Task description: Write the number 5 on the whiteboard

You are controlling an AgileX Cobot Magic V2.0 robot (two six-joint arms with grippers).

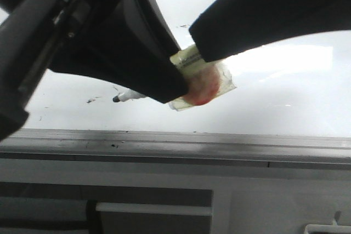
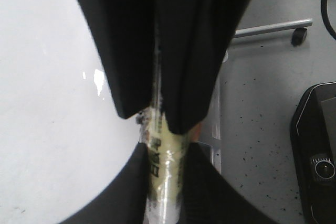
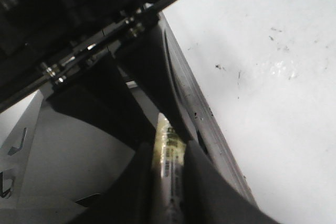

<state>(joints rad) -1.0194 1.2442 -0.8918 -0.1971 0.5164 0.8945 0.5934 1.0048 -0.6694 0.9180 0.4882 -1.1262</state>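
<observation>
The whiteboard (image 1: 274, 91) is glossy white with a glare patch and small dark specks; it also shows in the left wrist view (image 2: 47, 129) and the right wrist view (image 3: 273, 103). No drawn number 5 shows on it. A tape-wrapped marker (image 1: 189, 58) is held up over the board, its dark tip (image 1: 116, 100) pointing left well clear of the surface. My left gripper (image 1: 174, 89) is shut on the marker (image 2: 165, 171). My right gripper (image 1: 198, 47) is shut on the same marker (image 3: 170, 166), further back along its barrel. The grippers hide much of the board.
The board's grey metal frame rail (image 1: 175, 143) runs along its near edge, with grey panels (image 1: 153, 206) below. In the left wrist view a speckled grey floor holds a caster leg (image 2: 299, 35) and a black device (image 2: 315, 150).
</observation>
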